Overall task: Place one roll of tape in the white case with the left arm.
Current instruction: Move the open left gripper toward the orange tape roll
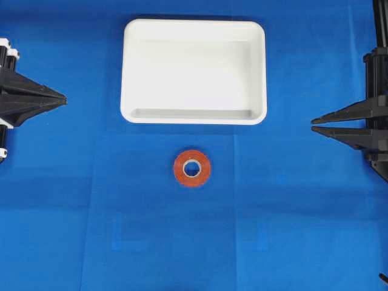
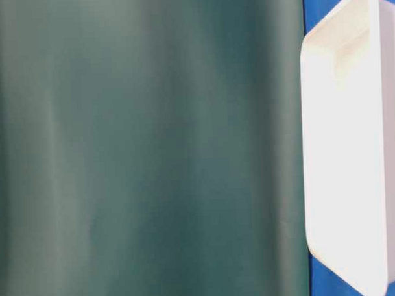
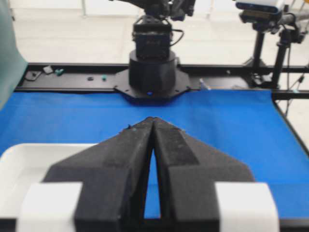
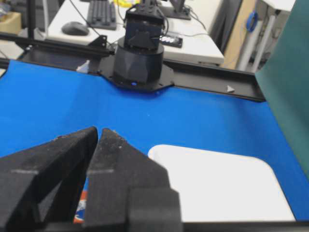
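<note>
Two grippers sit at opposite edges of the blue cloth [image 1: 73, 200], both well apart from the roll of tape [image 1: 192, 168]. Left gripper [image 1: 60, 99] — fingers clenched tip to tip, nothing between them, pointing right toward the middle. Roll of tape lies flat on the cloth, hole facing up, so no long axis to note; it sits near the white case [image 1: 128, 73], just below its lower rim, roughly midway between the grippers. White case lies with its long side running left-right; nothing in it. Right gripper [image 1: 314, 125] points left, fingertips nearly touching in the wrist view, grasping nothing.
</note>
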Tool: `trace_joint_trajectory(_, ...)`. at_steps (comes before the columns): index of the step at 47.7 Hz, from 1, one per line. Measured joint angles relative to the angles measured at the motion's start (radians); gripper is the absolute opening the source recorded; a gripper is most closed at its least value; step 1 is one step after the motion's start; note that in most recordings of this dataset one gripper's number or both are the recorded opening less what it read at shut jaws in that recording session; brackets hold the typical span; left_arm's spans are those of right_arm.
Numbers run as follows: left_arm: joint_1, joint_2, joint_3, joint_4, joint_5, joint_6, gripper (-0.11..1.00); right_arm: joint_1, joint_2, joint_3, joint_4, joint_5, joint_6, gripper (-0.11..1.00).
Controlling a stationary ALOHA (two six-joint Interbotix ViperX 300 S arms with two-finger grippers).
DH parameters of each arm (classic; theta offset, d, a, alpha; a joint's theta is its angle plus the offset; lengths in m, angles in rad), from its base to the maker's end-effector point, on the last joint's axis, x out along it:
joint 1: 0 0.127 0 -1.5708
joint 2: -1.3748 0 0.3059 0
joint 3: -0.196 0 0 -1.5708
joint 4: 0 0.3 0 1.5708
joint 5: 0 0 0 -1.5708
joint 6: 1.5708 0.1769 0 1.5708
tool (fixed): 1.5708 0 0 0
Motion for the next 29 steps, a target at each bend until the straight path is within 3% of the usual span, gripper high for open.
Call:
trace_joint_trajectory(11,-0.028,0.0,0.0,0.02,0.018,-0.092,0.0,0.0,0.028,-0.026,-0.002,0.031,-0.02,-0.11)
trace_joint_trajectory(19,-0.087,0.038,0.0,0.025,-0.035,-0.106,0.0,-0.002,0.035,-0.029,-0.002,0.035,-0.021,-0.11)
trace_joint_trajectory(29,-0.141,0.187,-0.037,0.025,-0.118,-0.107,0.0,0.0,0.035,-0.031,-0.002,0.038,-0.021,-0.11)
